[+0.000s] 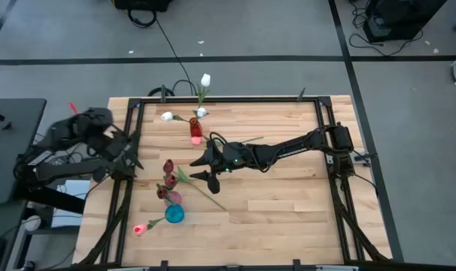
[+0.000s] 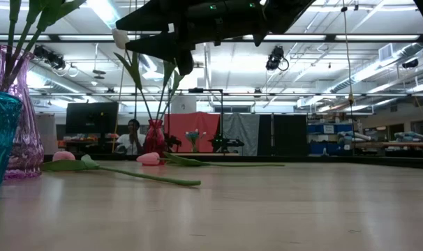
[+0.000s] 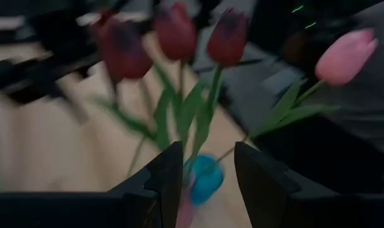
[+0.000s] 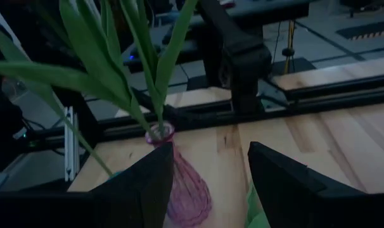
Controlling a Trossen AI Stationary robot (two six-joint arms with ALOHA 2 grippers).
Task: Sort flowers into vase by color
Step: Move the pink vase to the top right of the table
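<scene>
The purple vase (image 1: 170, 191) stands on the wooden bench (image 1: 288, 211) and serves as reference. It holds the dark maroon tulips (image 1: 168, 167), whose heads lean away from it toward the bench's far edge. Touching it on the near side stands a teal vase (image 1: 174, 214), from which a pink tulip (image 1: 141, 228) leans out toward the near left corner. A red vase (image 1: 195, 129) stands well beyond the purple vase near the far edge, with white tulips (image 1: 205, 80) rising from it; a pink tulip (image 1: 167, 116) lies on the bench just beside the red vase. The right end effector (image 1: 202, 168) hovers just to the right of the purple vase, fingers spread, grasping nothing; a loose green stem (image 1: 205, 192) lies beneath it. The left end effector (image 3: 208, 183) sits at the bench's left edge, left of the purple vase, fingers parted and empty.
</scene>
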